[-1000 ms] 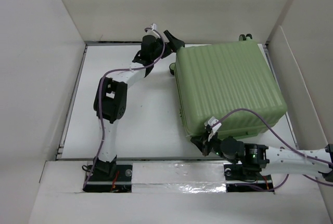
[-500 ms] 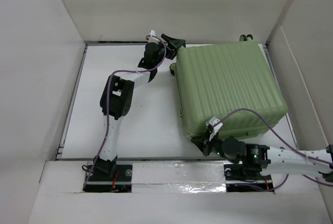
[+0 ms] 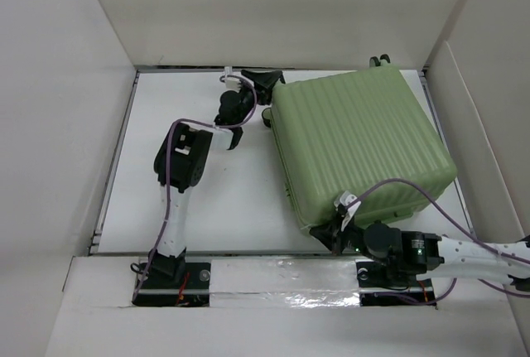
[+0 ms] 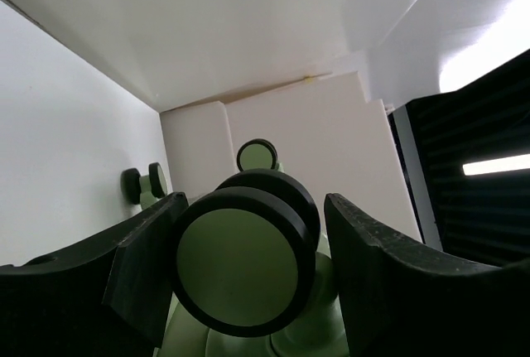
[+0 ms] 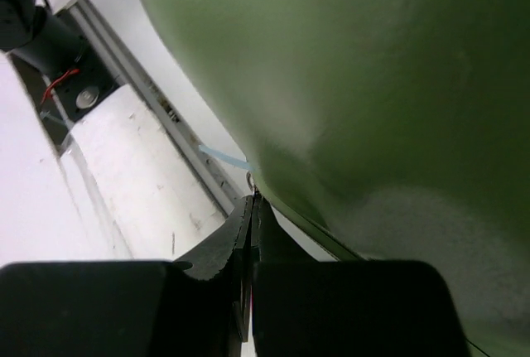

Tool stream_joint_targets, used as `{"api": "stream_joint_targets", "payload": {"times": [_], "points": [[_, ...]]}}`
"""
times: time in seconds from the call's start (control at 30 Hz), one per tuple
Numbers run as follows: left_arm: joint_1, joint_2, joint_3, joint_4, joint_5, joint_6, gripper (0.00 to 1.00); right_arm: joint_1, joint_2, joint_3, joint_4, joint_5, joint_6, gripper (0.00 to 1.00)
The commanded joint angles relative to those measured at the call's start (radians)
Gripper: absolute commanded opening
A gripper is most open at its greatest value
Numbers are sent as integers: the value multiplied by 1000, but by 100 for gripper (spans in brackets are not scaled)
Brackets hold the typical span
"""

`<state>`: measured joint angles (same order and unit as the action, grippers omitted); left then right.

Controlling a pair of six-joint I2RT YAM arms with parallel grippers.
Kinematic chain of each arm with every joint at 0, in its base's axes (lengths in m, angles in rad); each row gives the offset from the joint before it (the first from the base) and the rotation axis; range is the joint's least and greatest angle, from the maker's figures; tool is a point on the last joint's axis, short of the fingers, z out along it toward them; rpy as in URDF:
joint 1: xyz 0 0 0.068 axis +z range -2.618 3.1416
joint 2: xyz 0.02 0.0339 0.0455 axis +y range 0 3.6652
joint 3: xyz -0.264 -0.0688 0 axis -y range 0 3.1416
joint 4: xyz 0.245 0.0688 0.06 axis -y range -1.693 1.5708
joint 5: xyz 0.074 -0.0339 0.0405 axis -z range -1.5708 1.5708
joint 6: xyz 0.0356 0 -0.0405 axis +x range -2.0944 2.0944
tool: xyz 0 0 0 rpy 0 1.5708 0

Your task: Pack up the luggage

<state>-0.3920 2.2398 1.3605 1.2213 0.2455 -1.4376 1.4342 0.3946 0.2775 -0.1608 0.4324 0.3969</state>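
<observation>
Left arm [image 3: 178, 166] has pulled back, jaws straddling one luggage [image 3: 360, 150] wheel [image 4: 240, 262].

Left arm stretched far, right arm lying low.
The left arm [image 3: 176, 166] reaches forward from its base, elbow bent and wrist turned rightward. The left gripper [image 3: 261, 84] has its fingers [image 4: 145, 262] spread wide. The right arm [image 3: 464, 251] lies along the near edge, pointing left. The right gripper [image 3: 334, 237] is pinched closed.

Luggage [image 3: 360, 150] lies on the table's [image 3: 224, 200] right half.
</observation>
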Motion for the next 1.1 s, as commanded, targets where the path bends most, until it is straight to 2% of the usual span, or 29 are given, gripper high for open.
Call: {"api": "stream_joint_targets", "payload": {"times": [0.0,0.07,0.2,0.43,0.47,0.57,0.67,0.77,0.8,0.83,0.93,1.0,1.07], "points": [[105,-164,-179,156,5,54,0,-20,-48,46,53,3,-15,0],[175,-221,-266,206,0,62,0,-52,-43,60,56,-12,-52,0],[257,-418,-511,253,-8,112,0,-219,44,112,93,-119,-139,0],[271,-689,-837,273,-78,227,0,-673,272,291,204,-400,-340,0],[271,-706,-860,268,-80,239,0,-780,283,317,192,-491,-361,0],[250,-762,-900,184,-61,311,0,-926,259,384,124,-613,-375,0],[193,-773,-819,16,-41,434,0,-956,166,362,58,-710,-338,0],[171,-729,-715,-49,-12,457,1,-893,40,250,14,-738,-228,0],[171,-689,-692,-46,0,447,14,-847,2,223,-9,-729,-205,0],[171,-665,-637,-48,36,436,41,-821,-41,198,-43,-709,-182,0],[159,-553,-499,-63,113,399,75,-726,-221,155,-222,-617,-103,0],[119,-461,-408,-115,135,413,80,-680,-287,128,-241,-595,-19,0],[107,-401,-263,-178,161,419,85,-640,-315,130,-281,-533,-4,0]]}}
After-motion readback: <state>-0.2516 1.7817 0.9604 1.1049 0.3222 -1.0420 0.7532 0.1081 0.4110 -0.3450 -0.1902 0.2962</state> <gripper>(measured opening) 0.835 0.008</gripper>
